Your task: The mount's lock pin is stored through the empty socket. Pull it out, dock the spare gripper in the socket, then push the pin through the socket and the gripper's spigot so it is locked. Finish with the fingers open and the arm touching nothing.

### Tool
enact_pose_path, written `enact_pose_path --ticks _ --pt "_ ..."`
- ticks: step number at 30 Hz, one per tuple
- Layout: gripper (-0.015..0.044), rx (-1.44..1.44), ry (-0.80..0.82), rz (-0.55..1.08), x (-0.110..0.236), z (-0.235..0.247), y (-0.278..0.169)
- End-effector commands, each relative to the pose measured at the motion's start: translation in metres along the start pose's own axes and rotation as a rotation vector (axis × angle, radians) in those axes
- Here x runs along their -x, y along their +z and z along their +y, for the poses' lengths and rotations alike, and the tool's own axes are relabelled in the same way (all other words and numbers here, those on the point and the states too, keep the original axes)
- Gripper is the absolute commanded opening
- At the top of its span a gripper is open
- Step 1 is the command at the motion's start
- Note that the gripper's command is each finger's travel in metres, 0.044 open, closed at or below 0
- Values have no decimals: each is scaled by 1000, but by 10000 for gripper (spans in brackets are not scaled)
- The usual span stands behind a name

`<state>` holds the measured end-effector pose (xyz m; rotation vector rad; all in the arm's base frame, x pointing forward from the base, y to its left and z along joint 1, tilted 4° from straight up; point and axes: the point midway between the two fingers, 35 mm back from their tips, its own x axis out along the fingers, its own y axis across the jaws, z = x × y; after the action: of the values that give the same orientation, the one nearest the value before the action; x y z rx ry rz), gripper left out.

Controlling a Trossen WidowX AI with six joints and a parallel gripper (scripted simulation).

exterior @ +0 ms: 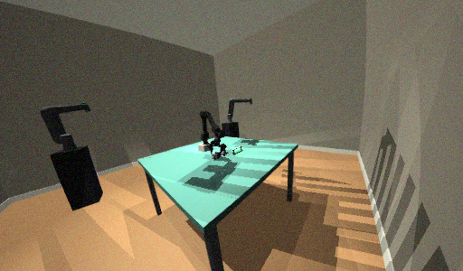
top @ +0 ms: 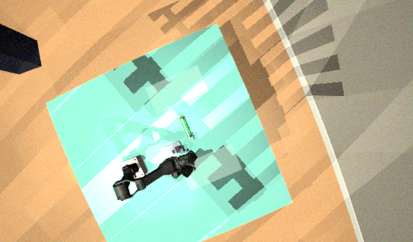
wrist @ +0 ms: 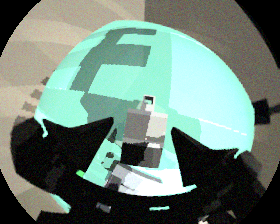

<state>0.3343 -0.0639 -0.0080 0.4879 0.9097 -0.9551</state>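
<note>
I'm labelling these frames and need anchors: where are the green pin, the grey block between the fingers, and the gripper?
green pin (top: 186, 127), top view, middle of its shaft
grey block (wrist: 145, 135), wrist view, its upper face
gripper (wrist: 141, 137), wrist view, midway between the open fingertips, holding nothing
</note>
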Motion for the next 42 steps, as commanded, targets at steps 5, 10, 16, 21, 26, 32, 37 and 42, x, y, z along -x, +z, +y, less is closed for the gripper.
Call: enact_pose_path --ticks 5,10,16,21,26,32,37,42 --pt "440 9 -6 9 -13 -3 -10" --pt "440 9 -6 9 -19 -4 -14" --pt "440 9 -7 9 -25 -5 -18" --pt "440 9 -7 9 -25 -5 -18" --pt "309 9 -7 9 -25 -5 -18" --pt "230 9 -7 9 -25 -5 -18" --pt "157 9 -7 9 -25 -5 -17" --pt "26 8 -6 8 -13 -1 -8"
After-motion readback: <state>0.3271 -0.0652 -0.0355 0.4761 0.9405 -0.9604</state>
